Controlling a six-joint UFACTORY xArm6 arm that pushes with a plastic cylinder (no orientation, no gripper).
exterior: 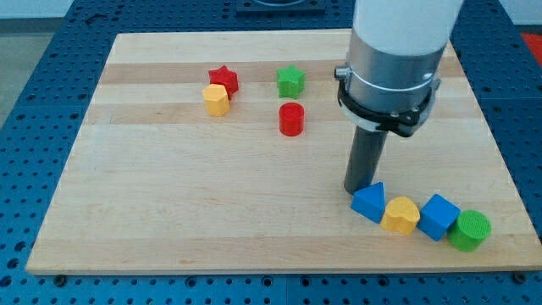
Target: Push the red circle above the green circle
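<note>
The red circle (290, 119) stands upright near the middle top of the wooden board (169, 203). The green circle (469, 230) sits at the view's bottom right, at the right end of a row of blocks. My tip (356, 188) is down on the board, touching or nearly touching the upper left of the blue triangle (369, 202). The tip is below and to the right of the red circle, and to the left of the green circle.
A yellow block (400, 214) and a blue cube (438, 215) lie between the blue triangle and the green circle. A green star (290, 81), a red star (224, 80) and a yellow hexagon (217, 100) sit near the board's top.
</note>
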